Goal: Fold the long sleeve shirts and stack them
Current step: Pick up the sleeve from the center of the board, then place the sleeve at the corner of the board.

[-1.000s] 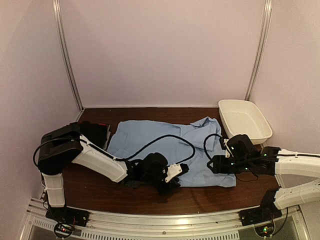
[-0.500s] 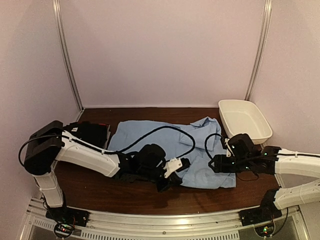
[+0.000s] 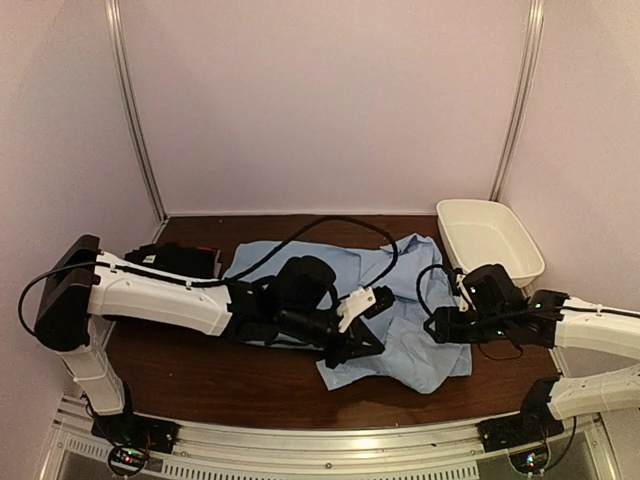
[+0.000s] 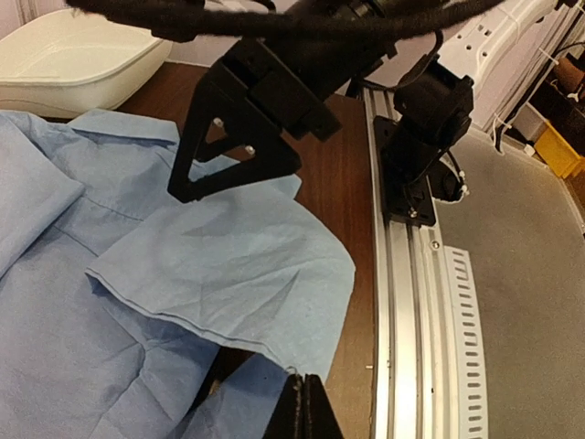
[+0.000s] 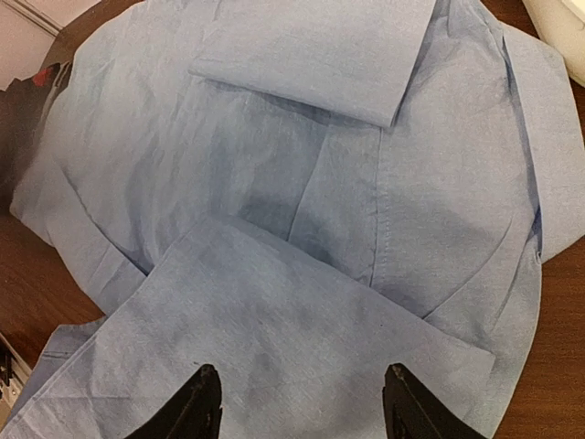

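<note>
A light blue long sleeve shirt (image 3: 400, 330) lies spread across the middle of the table. My left gripper (image 3: 372, 346) hangs over its near edge, shut on a corner of the blue cloth (image 4: 294, 366), and that flap is lifted and folded over. In the left wrist view the fingertips (image 4: 304, 382) are pressed together on the hem. My right gripper (image 3: 441, 328) hovers low over the shirt's right part, open, with bare cloth (image 5: 302, 338) between its fingers. A black shirt (image 3: 185, 262) lies at the far left behind my left arm.
A white oval tub (image 3: 490, 240) stands at the back right, just beyond the blue shirt's collar end. The metal rail (image 4: 407, 302) runs along the table's near edge. Cables loop from both arms over the blue cloth.
My left gripper has shut on the shirt's near edge and risen away from the table's front, pulling the blue flap up and over. The right gripper shifted slightly and stays open.
</note>
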Controlling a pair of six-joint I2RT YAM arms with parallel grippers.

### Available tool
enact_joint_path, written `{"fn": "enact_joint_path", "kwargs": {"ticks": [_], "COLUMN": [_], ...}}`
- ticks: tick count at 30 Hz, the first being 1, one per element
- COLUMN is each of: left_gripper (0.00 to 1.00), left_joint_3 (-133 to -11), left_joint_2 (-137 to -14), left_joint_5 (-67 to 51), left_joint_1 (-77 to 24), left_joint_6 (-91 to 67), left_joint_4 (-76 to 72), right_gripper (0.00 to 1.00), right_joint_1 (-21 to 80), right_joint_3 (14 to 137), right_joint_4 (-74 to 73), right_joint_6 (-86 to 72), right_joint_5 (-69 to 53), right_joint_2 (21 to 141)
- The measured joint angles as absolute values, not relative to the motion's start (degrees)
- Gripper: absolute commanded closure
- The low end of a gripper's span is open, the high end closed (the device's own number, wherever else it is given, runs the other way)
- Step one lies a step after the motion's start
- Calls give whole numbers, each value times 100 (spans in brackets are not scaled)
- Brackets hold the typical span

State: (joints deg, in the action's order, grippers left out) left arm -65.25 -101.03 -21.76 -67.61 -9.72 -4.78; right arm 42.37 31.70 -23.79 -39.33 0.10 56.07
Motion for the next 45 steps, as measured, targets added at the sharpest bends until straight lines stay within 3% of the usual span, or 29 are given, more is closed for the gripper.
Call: {"fn": "enact_joint_path", "kwargs": {"ticks": [14,24,32,45], "left_gripper": [100,100,100,100], "left_joint_3": [-7795,-8576,-9216,-9537], "left_joint_2": [-10473,-11810,-12523,-12643], "left_joint_5": [-2018,-2644,-3024,-3234], "left_joint_1": [-6069,-5164,-5078,-5017], "left_joint_6": [-1885,-2744,-3273,-3555], "left_joint_4": [443,399,183,-38], "right_gripper": [38,37,36,27], "right_joint_1": [4169,4158,4158,4154], "right_joint_3": [3168,3157,2829,2257], "right_joint_4": [-2613,-2867,-2593,-1612], "right_joint_6": [-3929,-4027,-4182,-4674], "right_joint_5": [25,47,-172,-266], "right_joint_2": [5078,4495,4379,4668]}}
